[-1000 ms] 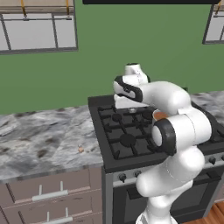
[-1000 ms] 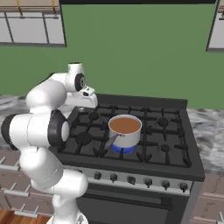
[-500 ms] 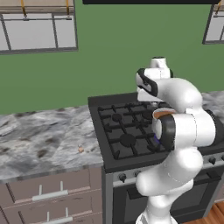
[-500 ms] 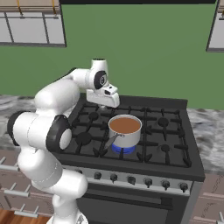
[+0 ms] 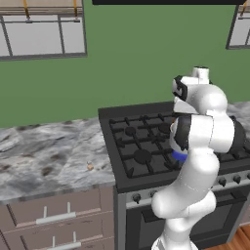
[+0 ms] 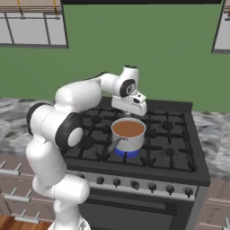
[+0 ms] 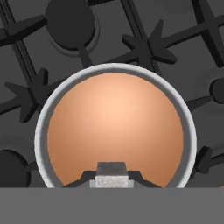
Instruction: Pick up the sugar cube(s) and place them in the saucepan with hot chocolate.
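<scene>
**Closed claw poised over the hot chocolate pan**

The saucepan (image 6: 128,133) is a small shiny steel cylinder filled with smooth reddish-brown liquid, standing on the black stove (image 6: 175,148) over a lit blue burner. From the hand camera its round rim (image 7: 114,68) rings a copper-coloured surface. The gripper (image 6: 130,114) hangs just above the pan's far edge, its fingers (image 7: 111,174) drawn together on a tiny pale cube (image 7: 111,180) pinched between the tips. The pan's short handle (image 6: 112,146) points toward the stove's front, slightly left.
</scene>
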